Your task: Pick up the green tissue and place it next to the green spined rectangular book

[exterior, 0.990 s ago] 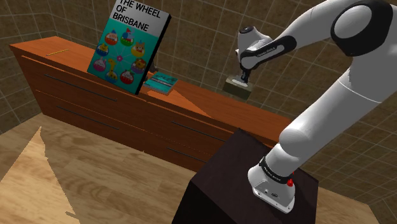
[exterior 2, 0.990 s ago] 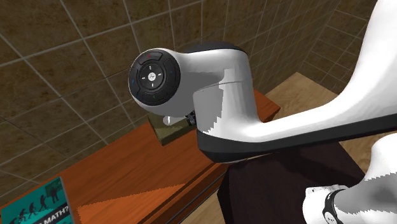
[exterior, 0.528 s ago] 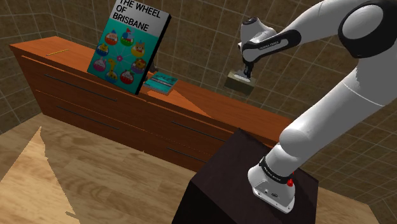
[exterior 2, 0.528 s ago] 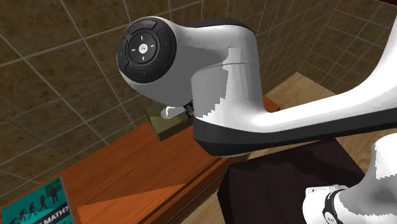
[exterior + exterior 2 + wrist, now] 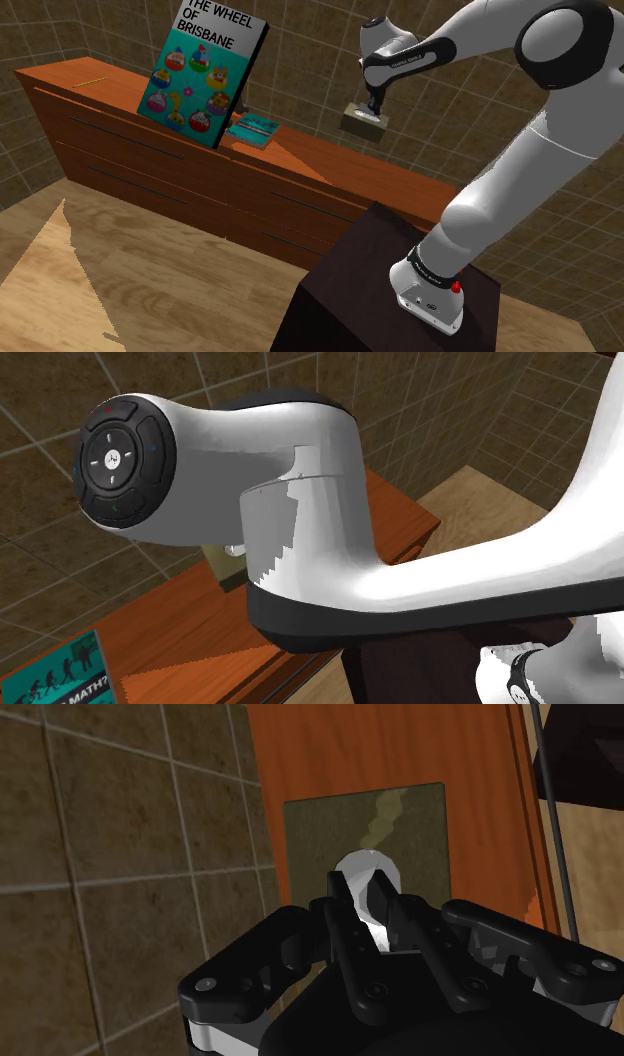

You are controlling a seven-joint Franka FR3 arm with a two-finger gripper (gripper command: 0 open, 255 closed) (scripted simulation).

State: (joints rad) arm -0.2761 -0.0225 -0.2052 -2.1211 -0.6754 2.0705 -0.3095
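The gripper (image 5: 372, 106) is holding the olive-green tissue box (image 5: 362, 121) clear above the counter (image 5: 330, 165) in the shoulder view's upper middle, its fingers (image 5: 345, 924) pinching only the white tuft (image 5: 365, 864), a soft, probably slippery hold on a likely light box.

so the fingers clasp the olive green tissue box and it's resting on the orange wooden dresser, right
Not resting: the shoulder view shows the olive green tissue box hanging in the air above the orange wooden dresser. The fingers do clasp it, by the white tissue at its top.
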